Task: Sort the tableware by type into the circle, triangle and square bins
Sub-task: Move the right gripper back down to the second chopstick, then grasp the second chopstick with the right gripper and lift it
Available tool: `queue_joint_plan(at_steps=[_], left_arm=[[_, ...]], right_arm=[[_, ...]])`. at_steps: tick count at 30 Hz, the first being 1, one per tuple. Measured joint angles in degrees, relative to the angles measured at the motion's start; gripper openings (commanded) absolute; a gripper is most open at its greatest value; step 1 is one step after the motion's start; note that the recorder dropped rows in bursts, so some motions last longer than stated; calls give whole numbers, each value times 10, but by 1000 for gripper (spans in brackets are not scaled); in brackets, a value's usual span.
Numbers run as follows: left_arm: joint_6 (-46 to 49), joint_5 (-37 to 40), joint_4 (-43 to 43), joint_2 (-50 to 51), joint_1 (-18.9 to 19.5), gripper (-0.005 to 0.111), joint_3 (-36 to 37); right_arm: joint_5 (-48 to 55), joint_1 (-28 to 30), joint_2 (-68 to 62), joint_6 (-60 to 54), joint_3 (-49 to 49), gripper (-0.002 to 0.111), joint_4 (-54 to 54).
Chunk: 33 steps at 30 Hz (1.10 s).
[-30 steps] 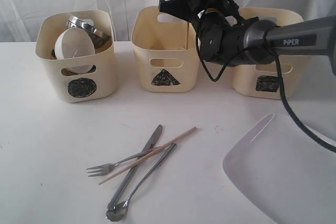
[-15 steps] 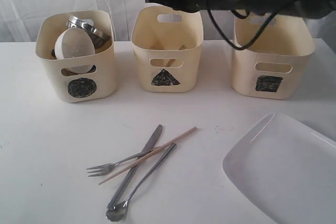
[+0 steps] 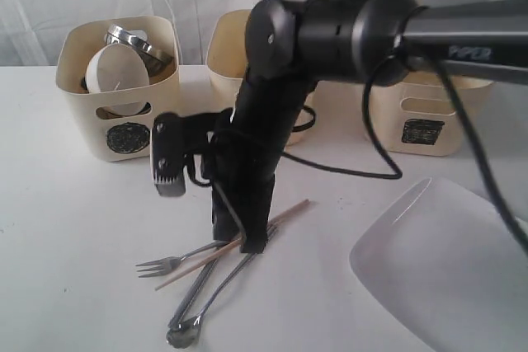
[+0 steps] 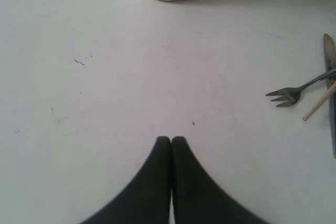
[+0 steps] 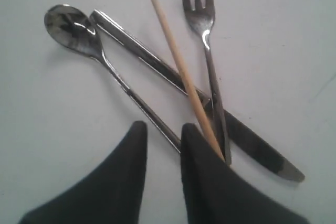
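My right end effector (image 5: 164,126) is a little open, just over the crossed spoon (image 5: 71,24), knife (image 5: 147,56), fork (image 5: 202,19) and chopstick (image 5: 176,45) lying on the worktop (image 5: 52,103). My left end effector (image 4: 171,139) is closed and empty.

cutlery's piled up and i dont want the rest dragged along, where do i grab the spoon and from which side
Take the spoon at mid-handle, straight down from above, jaws across its width. It lies flat on the table, so nothing gets under it sideways. There the thin handle has bare table either side, apart from the knife and chopstick; its rounded head would likely slip.
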State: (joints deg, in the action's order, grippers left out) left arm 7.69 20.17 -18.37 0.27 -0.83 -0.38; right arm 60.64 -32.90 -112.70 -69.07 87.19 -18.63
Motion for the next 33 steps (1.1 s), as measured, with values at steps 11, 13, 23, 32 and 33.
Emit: queue_joint_plan(at_steps=[11,13,23,32,33], left_arm=[[0,0,0,0,0,0,0],[0,0,0,0,0,0,0],[0,0,0,0,0,0,0],[0,0,0,0,0,0,0],[0,0,0,0,0,0,0]], right_arm=[[-56,-18,-86,-6,0,26,97],[-65,-18,-90,-6,0,26,112],[-102,-18,-84,-6,0,26,111],[-150,-20,-85,-6,0,27,111],[-147,-20,-87,-6,0,28,111]])
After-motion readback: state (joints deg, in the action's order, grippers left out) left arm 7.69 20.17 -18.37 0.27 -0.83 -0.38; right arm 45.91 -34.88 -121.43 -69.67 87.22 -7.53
